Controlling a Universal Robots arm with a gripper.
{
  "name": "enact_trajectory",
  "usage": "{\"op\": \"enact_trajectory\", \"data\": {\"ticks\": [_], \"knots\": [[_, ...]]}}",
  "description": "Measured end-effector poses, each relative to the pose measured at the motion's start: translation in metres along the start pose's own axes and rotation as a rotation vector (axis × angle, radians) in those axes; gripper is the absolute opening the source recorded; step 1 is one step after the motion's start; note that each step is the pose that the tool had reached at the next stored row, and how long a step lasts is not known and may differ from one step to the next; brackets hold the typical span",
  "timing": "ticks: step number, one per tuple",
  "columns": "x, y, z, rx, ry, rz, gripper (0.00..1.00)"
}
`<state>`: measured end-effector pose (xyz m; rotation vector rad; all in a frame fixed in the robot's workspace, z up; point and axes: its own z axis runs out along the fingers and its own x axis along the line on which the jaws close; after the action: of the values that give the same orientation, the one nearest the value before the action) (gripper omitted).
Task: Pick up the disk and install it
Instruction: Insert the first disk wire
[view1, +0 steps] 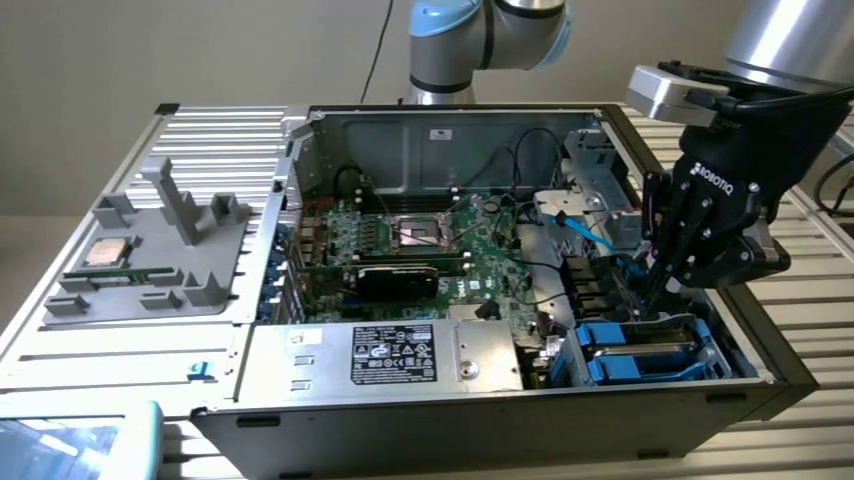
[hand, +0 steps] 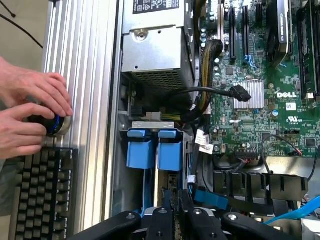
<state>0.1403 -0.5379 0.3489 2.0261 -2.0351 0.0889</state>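
My gripper (hand: 173, 196) sits nearest the wrist camera, fingers (hand: 185, 200) pressed almost together; I cannot tell whether a thin edge is pinched between them. Just beyond them are the blue carrier tabs (hand: 152, 152) of the disk (view1: 638, 350). It stands on edge in the drive bay (view1: 571, 350) at the near corner of the computer case (view1: 534, 420), on the exterior view's right. Judgement: pick-up looks done and the install step is in hand; full seating cannot be confirmed. Seating calls for a straight push along the bay, clear of the blue cable (view1: 587, 232). My arm reaches in from above, wrist pitched down, fingers pointing into the bay.
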Motion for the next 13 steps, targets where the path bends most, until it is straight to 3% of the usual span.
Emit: {"op": "enact_trajectory", "data": {"ticks": [13], "knots": [[0.0059, -0.0018, 0.0078, -0.013, -0.0085, 0.006, 0.16]]}}
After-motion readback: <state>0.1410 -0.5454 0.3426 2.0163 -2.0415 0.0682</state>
